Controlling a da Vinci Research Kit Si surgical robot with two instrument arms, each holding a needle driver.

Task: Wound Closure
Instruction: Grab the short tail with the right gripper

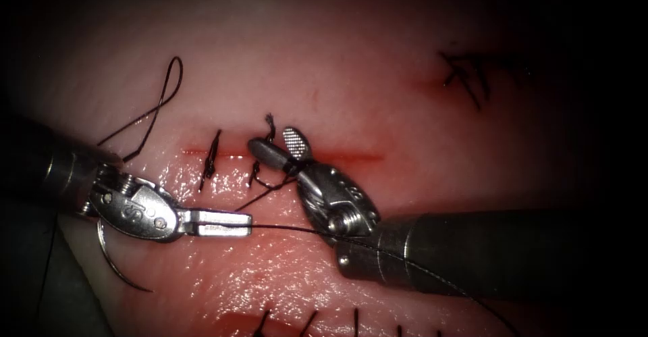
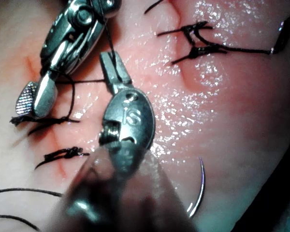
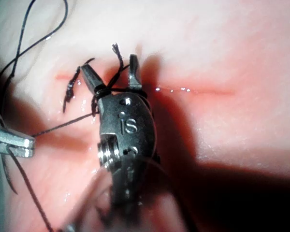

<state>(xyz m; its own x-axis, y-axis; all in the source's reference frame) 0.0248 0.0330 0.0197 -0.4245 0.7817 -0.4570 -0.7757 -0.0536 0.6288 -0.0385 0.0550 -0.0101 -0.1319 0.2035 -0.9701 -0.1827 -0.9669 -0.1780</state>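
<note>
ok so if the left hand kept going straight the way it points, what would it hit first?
The left hand, shut on the thread, points toward the picture's right. First in that line is probably the right hand's wrist, though depth is unclear and it might pass above it.

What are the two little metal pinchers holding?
The left tool pinches the thread along its length. The right tool is open with thread looped around it. The needle lies free on the tissue.
</note>
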